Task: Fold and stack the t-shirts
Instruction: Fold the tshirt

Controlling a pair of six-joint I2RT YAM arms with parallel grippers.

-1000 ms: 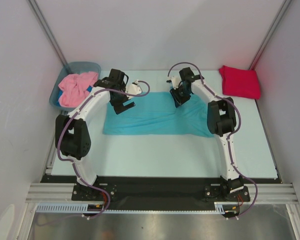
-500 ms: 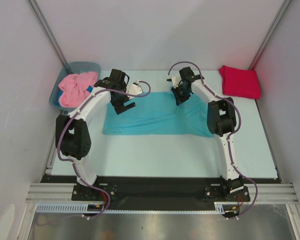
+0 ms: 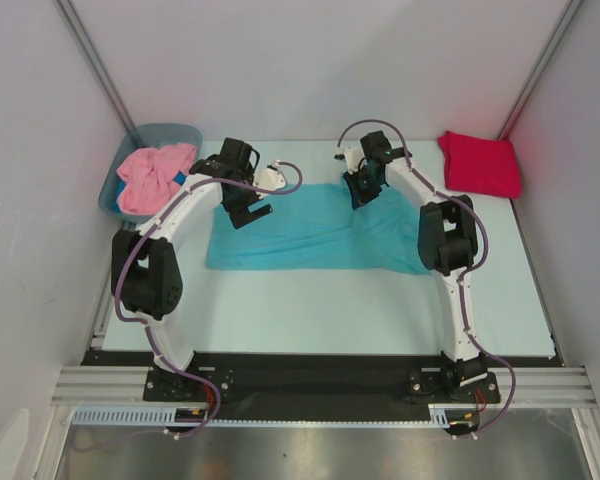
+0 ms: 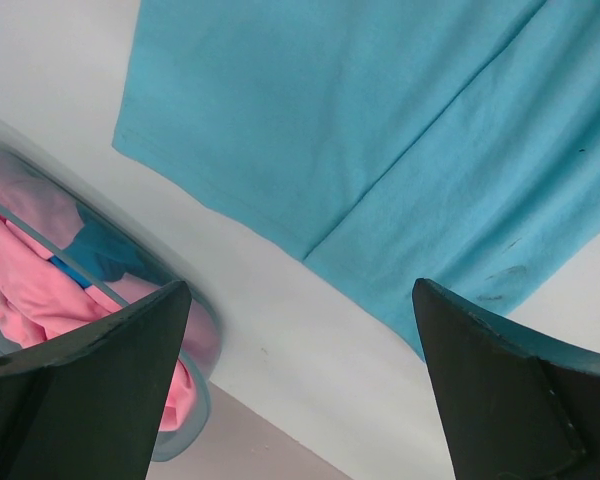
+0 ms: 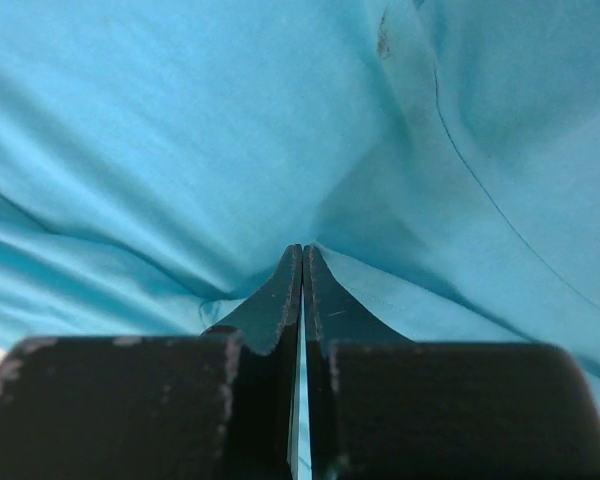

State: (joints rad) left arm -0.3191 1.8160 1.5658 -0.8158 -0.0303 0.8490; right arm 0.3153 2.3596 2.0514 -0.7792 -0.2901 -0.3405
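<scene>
Right wrist view: the right end effector (image 5: 302,250) is squeezed together on a thin pinch of the turquoise t-shirt (image 5: 180,130), in from its far edge. The soft cloth may slip out when lifted. The left end effector (image 4: 300,290) hangs wide apart over the shirt's far left corner, so a one-sided pull may drag it crooked. The shirt lies flat on the counter (image 3: 330,310). Right of it sits the folded red t-shirt (image 3: 479,163); left of it, the pink t-shirt (image 3: 152,172) is crumpled in a plastic tub (image 3: 170,131).

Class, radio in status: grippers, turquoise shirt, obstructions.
Right gripper shut on turquoise shirt, in from far edge. Left gripper open, holding nothing. No obstruction seen.
</scene>
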